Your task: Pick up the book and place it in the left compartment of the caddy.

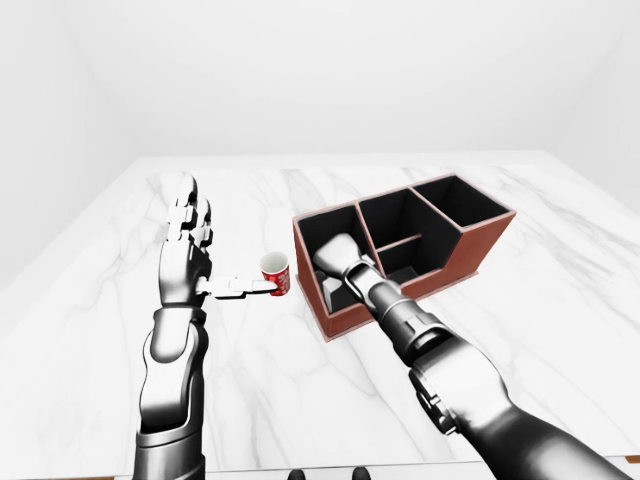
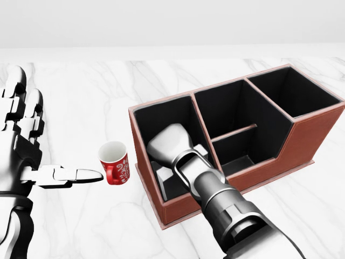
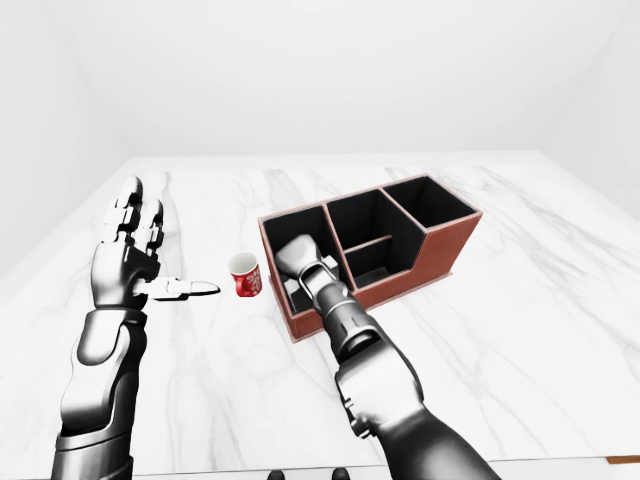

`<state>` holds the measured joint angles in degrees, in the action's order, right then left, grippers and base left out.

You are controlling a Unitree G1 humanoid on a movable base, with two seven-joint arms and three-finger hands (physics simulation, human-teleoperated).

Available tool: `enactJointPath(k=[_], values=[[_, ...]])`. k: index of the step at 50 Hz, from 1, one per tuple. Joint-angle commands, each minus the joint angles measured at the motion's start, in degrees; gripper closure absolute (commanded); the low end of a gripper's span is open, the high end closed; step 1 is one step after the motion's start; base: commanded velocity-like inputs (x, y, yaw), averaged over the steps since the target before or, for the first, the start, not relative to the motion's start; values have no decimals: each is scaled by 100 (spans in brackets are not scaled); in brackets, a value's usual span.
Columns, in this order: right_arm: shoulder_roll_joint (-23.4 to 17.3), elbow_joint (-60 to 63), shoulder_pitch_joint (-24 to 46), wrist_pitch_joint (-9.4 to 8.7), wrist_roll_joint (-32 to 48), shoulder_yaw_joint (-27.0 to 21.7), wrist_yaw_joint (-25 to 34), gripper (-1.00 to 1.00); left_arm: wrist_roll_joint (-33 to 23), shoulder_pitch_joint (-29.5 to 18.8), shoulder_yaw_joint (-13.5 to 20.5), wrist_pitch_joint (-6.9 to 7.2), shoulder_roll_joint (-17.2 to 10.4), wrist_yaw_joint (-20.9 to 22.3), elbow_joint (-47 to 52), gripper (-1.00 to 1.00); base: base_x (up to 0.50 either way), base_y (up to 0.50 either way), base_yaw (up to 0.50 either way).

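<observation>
Book [image 2: 163, 181], glimpsed only as pale slabs beneath the robot's right hand [image 2: 170, 141], sits inside the left compartment of the brown, black-lined caddy [image 2: 302, 141] on a white marble table [image 2: 81, 97]. The right hand is lowered into that compartment, its rounded back uppermost in the head view, hiding the fingers; whether they grip the book or have let go cannot be told. The right arm [image 2: 226, 208] rises from the bottom of the head view and crosses the caddy's near wall. The caddy's middle compartment, split by a low divider, and its right compartment show only dark lining. A red mug [image 2: 114, 162] with a white pattern stands upright on the marble just left of the caddy, apart from it. The left hand [image 2: 24, 145] is held up at the left edge of the head view, fingers straight and spread, thumb pointing toward the mug with its tip just short of it, holding nothing.
</observation>
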<state>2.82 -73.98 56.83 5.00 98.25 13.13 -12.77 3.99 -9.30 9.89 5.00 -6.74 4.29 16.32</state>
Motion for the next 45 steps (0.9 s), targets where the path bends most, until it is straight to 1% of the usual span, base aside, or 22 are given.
enactJointPath(k=[1, 6, 17, 19, 24, 25, 30, 31, 33, 43, 45], values=[[18, 67, 16, 0, -67, -3, -81, 67, 4, 23, 8, 0, -2, 9, -7, -100, 0, 0, 0], [26, 81, -7, 0, -66, 0, -86, 60, 4, 43, 8, 0, 4, 12, 9, -100, 0, 0, 0], [35, 103, 3, 0, -63, 7, -47, 51, 5, -28, 26, 0, -30, 19, 50, -100, 0, 0, 0], [33, 105, 23, 0, -69, 1, -39, 43, 5, -57, 24, 0, -35, 19, 36, -100, 0, 0, 0], [17, 106, 31, 0, -68, -1, -38, 41, 8, -85, 25, 0, -43, 18, 45, -100, 0, 0, 0], [17, 110, 27, 0, -70, -2, -31, 38, 8, -91, 24, 0, -46, 18, 52, -100, 0, 0, 0], [25, 128, 16, 0, -69, 3, -32, 38, 5, -92, 17, 0, -47, 26, 47, -100, 0, 0, 0], [27, 130, 19, 0, -65, 5, -39, 36, 10, -90, 23, 0, -47, 27, 53, -100, 0, 0, 0], [33, 132, 18, 0, -65, 6, -33, 26, 6, -83, 23, 0, -49, 28, 61, -100, 0, 0, 0], [68, 140, 22, 0, -61, 10, -23, 22, 5, -42, 27, 0, -37, 38, 108, -100, 0, 0, 0], [67, 144, 14, 0, -61, 12, -27, 16, 6, -39, 30, 0, -35, 41, 103, -100, 0, 0, 0]])
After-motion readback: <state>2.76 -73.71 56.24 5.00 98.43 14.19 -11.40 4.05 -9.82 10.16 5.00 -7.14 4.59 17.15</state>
